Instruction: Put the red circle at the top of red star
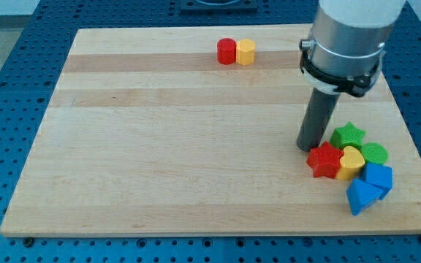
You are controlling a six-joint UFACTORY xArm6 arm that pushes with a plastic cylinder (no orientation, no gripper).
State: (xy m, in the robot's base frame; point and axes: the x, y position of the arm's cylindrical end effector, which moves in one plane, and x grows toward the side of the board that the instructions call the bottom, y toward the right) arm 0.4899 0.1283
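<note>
The red circle (226, 51) sits near the view's top, centre, touching a yellow hexagon (246, 52) on its right. The red star (324, 160) lies at the view's lower right, at the left end of a cluster of blocks. My tip (309, 147) stands on the board just up and left of the red star, close to it or touching it. The red circle is far from my tip, up and to the left.
Packed next to the red star are a yellow heart (351, 162), a green star (348, 135), a green round block (375, 153) and two blue blocks (377, 177) (361, 196). The wooden board (159, 146) lies on a blue perforated table.
</note>
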